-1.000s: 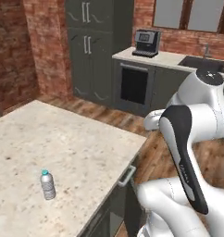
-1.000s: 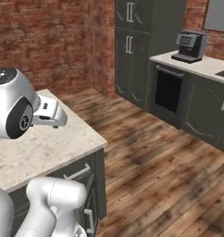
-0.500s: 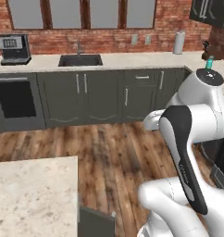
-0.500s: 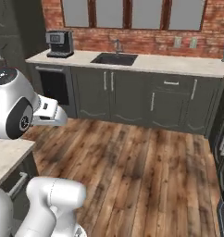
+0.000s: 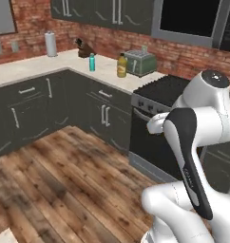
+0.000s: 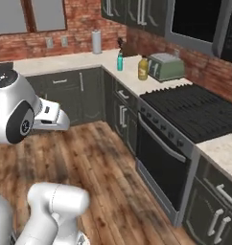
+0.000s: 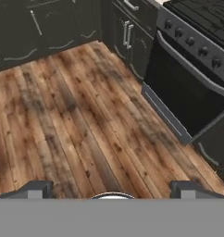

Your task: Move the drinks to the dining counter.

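Two of the drinks stand on the wall counter (image 5: 64,64), the stone-topped run below the brick wall. The teal bottle (image 5: 92,62) with a grey cap is upright near the counter's front edge, just past the inner corner. The juice bottle (image 5: 121,65), yellow-orange with a black cap, is upright further along toward the stove end, just beside the green toaster (image 5: 141,62). Their fill levels cannot be told at this size. In the right base view the same order holds: teal bottle (image 6: 120,62), juice bottle (image 6: 143,68), toaster (image 6: 167,66).

A paper towel roll (image 5: 51,43) stands upright near the back edge of the other leg of the counter, and a dark knife block (image 5: 85,47) sits close to the wall at the corner.

The black stove (image 6: 199,111) adjoins the counter's end beyond the toaster. Dark cabinets (image 5: 36,104) run beneath the counter; the floor (image 7: 77,125) is wood plank.

The gripper (image 7: 112,189) hangs over bare floor in front of the oven door (image 7: 185,99), its fingers spread wide apart with nothing between them.
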### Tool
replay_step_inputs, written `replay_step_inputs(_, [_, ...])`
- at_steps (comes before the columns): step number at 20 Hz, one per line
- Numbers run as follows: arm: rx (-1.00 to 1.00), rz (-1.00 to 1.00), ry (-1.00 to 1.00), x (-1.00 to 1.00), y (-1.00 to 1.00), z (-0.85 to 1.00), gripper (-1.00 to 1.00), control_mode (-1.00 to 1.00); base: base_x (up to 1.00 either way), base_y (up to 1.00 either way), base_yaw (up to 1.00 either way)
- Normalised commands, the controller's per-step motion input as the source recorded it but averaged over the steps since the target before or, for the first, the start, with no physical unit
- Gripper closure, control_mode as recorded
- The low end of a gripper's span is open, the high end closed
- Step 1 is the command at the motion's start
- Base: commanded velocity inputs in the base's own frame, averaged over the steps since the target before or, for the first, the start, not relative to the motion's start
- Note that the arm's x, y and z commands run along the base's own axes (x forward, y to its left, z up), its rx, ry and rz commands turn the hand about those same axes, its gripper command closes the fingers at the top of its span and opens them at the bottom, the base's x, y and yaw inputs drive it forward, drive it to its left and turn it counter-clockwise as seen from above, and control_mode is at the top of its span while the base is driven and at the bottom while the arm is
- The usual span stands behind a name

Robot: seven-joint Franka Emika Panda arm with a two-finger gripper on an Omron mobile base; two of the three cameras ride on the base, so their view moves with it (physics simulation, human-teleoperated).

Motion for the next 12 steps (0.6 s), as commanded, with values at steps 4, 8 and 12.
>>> replay_step_inputs(4, [0.00,0.00,0.00,0.00,0.00,0.00,-1.00,1.00,0.83,0.76,-0.70])
replay_step_inputs(8, [0.00,0.00,0.00,0.00,0.00,0.00,-1.00,1.00,1.00,1.00,-0.26])
replay_step_inputs(12, [0.00,0.00,0.00,0.00,0.00,0.00,-1.00,1.00,1.00,1.00,-0.09])
